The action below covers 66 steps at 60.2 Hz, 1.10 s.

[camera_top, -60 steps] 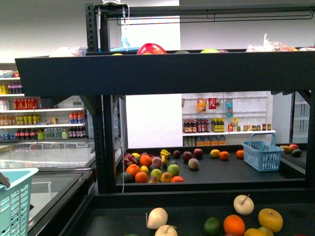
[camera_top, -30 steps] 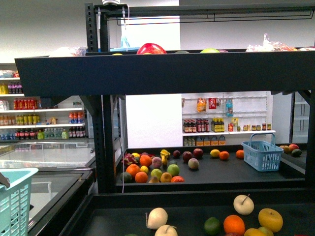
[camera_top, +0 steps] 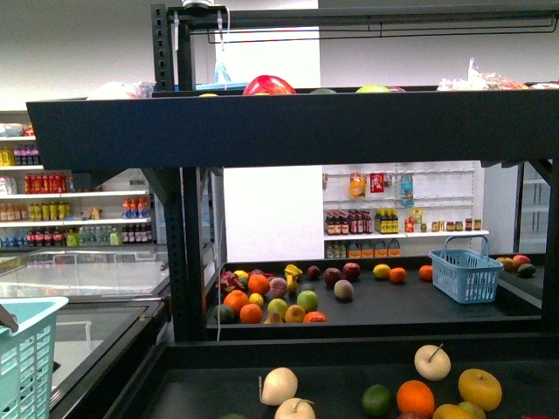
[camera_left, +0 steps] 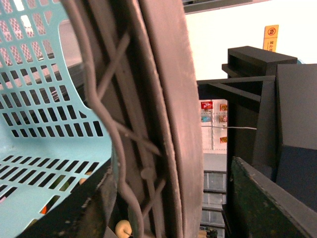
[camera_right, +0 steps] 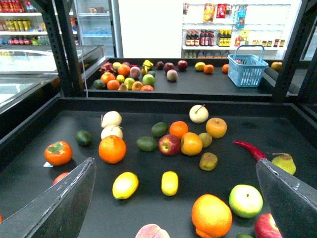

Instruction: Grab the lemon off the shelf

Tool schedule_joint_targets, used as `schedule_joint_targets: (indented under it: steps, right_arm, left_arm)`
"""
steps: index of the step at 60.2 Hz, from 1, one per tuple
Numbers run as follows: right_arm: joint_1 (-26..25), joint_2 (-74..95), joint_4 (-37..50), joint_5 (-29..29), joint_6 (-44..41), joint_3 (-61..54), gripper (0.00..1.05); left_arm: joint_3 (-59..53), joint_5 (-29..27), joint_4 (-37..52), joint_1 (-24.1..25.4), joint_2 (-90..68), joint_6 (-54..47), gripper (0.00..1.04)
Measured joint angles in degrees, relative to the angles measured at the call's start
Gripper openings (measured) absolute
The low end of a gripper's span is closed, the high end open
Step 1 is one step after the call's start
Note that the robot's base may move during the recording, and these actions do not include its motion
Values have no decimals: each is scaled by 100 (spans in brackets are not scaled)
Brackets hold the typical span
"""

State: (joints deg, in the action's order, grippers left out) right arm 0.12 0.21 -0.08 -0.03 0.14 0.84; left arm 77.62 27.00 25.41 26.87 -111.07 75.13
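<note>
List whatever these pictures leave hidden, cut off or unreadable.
Front view: the shelf's raised top edge hides most fruit up there.
Front view: the bottom edge cuts off the near tray; the lemon is out of frame.
Left wrist view: a grey bar and the turquoise basket block nearly everything.
Front view: wall bottles too small to read.

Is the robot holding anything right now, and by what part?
Right gripper: nothing; its jaws stand wide open over the fruit. Left gripper: holding the basket by its rim.
</note>
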Motion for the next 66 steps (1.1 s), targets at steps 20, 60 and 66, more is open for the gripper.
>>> schedule_joint_targets:
  steps: [20,60,66]
  right_arm:
    - [0,0,0,0,0,0,97]
    - [0,0,0,0,0,0,97]
    - [0,0,0,0,0,0,97]
  left_arm:
    - [48,-17,-262,63,15,-13,16]
    - [-153,1499,-2085,-1106,1827,-2345,9]
    - [-376,1882,-2041,-1517,2057,-2612,9]
